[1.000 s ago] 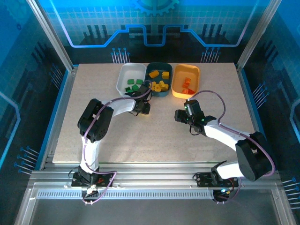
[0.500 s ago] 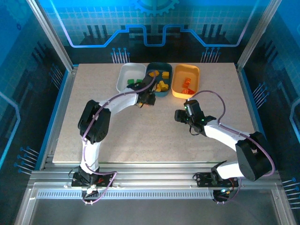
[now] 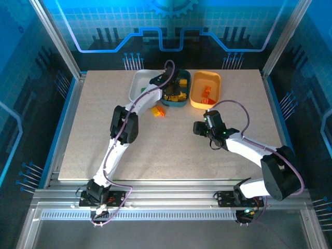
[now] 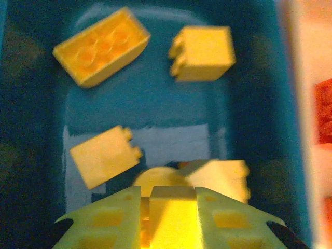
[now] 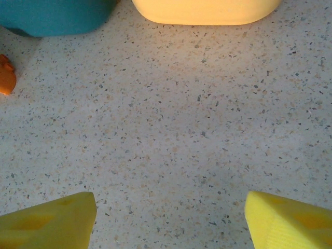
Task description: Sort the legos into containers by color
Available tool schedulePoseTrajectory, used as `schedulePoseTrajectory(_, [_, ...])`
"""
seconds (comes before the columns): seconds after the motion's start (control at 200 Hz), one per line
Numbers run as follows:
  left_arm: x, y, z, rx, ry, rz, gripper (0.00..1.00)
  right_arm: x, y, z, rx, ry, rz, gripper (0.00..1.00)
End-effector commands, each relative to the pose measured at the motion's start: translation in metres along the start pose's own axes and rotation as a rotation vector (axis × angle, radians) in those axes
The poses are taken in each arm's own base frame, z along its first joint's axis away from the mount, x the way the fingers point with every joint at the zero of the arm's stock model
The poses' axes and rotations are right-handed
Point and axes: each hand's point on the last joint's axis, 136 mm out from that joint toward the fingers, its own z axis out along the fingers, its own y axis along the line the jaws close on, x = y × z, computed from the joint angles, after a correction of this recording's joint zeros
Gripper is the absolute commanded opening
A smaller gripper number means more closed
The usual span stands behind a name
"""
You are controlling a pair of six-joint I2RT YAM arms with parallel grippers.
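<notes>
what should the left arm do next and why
Probably open the left jaws and let the yellow brick drop. They are clamped on it right above the teal tray, which holds other yellow bricks, so the colour matches and a release should land it in the right place.

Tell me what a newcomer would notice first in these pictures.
The left gripper, reaching far out, clamps a small yellow plastic brick over the dark teal plastic tray of yellow bricks. The right gripper hangs open above the speckled table, with loose orange-red and yellow bricks lying nearby.
</notes>
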Motion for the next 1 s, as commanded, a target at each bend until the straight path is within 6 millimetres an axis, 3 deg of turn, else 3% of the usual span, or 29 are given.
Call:
schedulePoseTrajectory(0.0, [-0.013,0.002,-0.011,0.024,-0.004,-0.080,0.28,-0.010,0.012,-0.006,-0.039,-0.032,0.010,0.77])
schedulePoseTrajectory(0.115, [-0.015,-0.008,-0.012,0.082,0.001,-0.082,0.46,-0.008,0.013,-0.004,-0.044,-0.023,0.009,0.77])
schedulePoseTrajectory(0.24, [-0.031,-0.025,-0.039,0.166,-0.038,-0.067,0.74,-0.007,0.015,-0.002,-0.047,-0.017,0.007,0.77])
schedulePoseTrajectory(0.305, [-0.040,-0.032,-0.059,0.199,-0.070,-0.061,0.83,-0.006,0.016,-0.002,-0.048,-0.016,0.005,0.77])
schedulePoseTrajectory(0.42, [-0.041,-0.021,-0.099,0.179,-0.111,-0.097,0.81,-0.007,0.017,-0.002,-0.049,-0.017,0.000,0.77])
schedulePoseTrajectory(0.55, [-0.004,0.017,-0.119,0.083,-0.134,-0.171,0.70,-0.007,0.018,-0.002,-0.052,-0.015,-0.001,0.77])
schedulePoseTrajectory(0.7, [0.047,0.063,-0.123,-0.049,-0.093,-0.211,0.57,-0.006,0.022,-0.002,-0.059,-0.011,-0.014,0.77])
schedulePoseTrajectory(0.86, [0.082,0.093,-0.140,-0.035,-0.085,-0.277,0.59,-0.003,0.040,0.003,-0.085,-0.013,-0.110,0.76])
schedulePoseTrajectory(0.995, [0.105,0.112,-0.158,0.047,-0.068,-0.370,0.68,-0.005,0.067,0.011,-0.172,-0.019,-0.174,0.71])
